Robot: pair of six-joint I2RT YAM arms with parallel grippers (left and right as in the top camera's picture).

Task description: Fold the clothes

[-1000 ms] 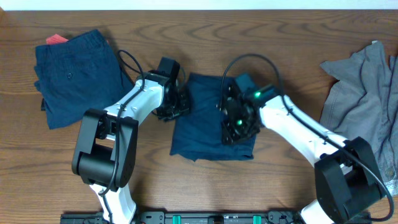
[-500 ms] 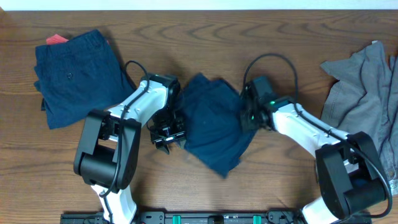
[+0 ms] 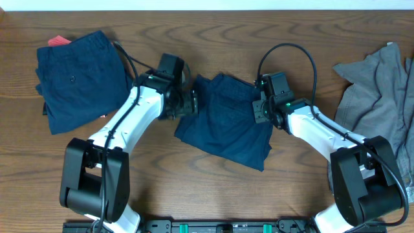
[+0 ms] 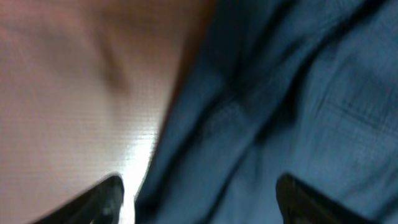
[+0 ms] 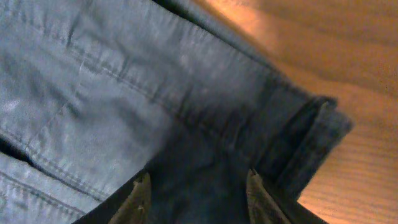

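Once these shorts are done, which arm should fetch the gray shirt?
Right. The gray shirt lies far right, nearest the right end effector; the left end effector sits beyond the navy shorts.

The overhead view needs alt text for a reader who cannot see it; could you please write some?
A rumpled navy garment lies centred on the wooden table, the left arm at its left edge and the right arm at its right. A folded navy pile sits far left; a loose grey garment lies far right.
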